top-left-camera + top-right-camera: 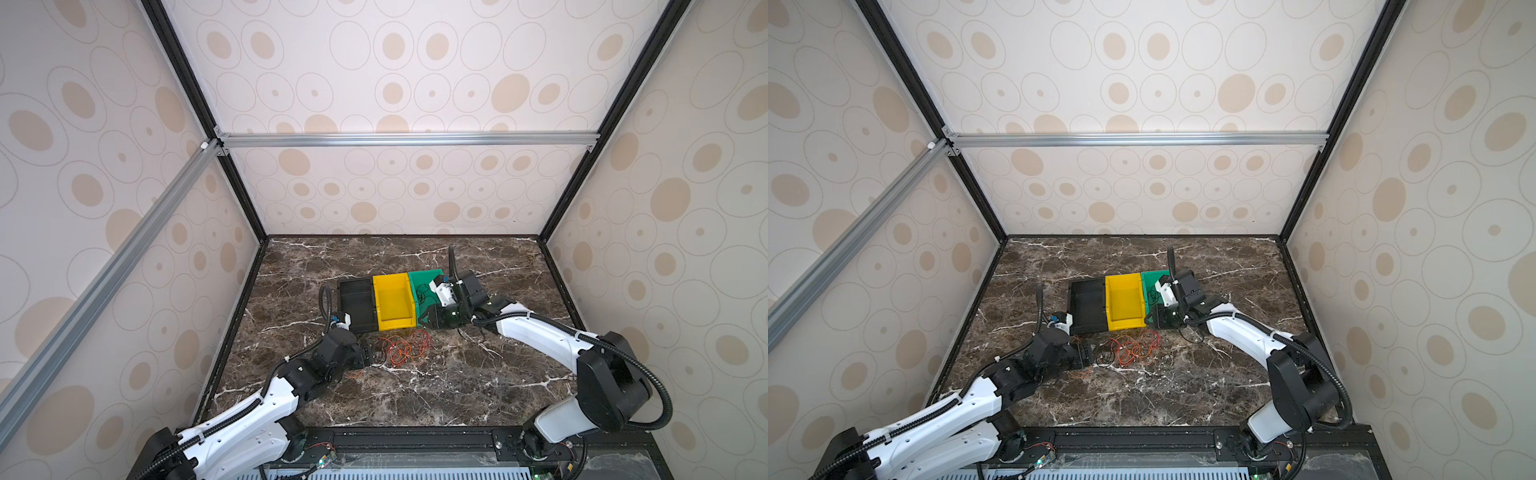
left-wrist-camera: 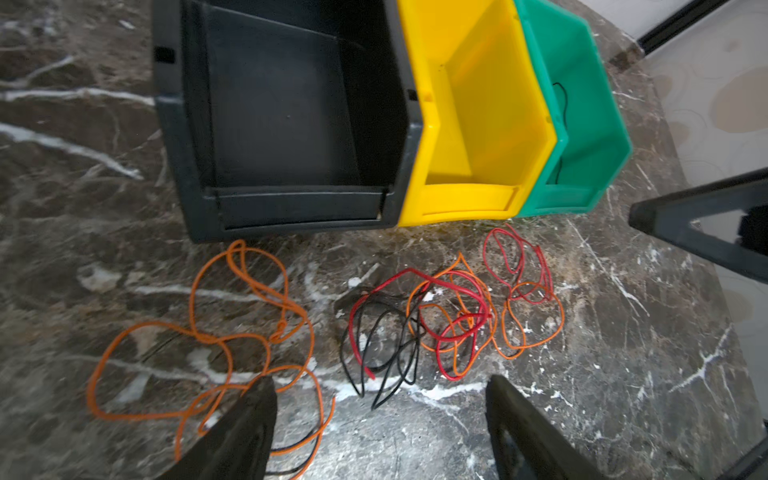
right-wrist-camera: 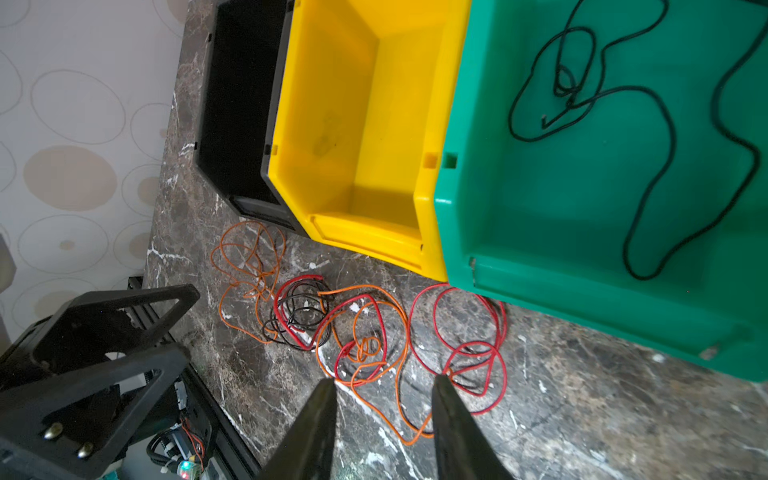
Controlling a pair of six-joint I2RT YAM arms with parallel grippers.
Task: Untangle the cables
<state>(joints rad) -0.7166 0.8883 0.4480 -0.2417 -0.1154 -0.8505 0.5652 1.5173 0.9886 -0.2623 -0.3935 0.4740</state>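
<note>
cables heaped before the bins, both grippers empty

we see the cables [image 1: 405,349] lying in a loose tangle on the marble table [image 1: 415,395], just in front of three bins that stand touching side by side: the black bin [image 1: 345,291], the yellow bin [image 1: 392,299] and the green bin [image 1: 424,276].

from the left wrist view the heap falls into parts. orange loops lie before the black bin, a red and black knot sits in the middle, and red and orange loops cross each other toward the green bin. one thin black cable [image 3: 582,95] lies apart from the rest, curled on the floor of the green bin.

the left gripper [image 2: 380,382] sits low at the left end of the heap with its jaws spread wide and nothing between them but loose cable ends on the table. an orange loop runs under one of its fingers [image 2: 249,428]; we cannot tell whether they touch.

the right gripper [image 3: 384,380] hovers over the right end of the heap, in front of the green bin. its jaws stand a narrower gap apart, and the red and orange strands seen through that gap lie on the table, not pinched.
</note>
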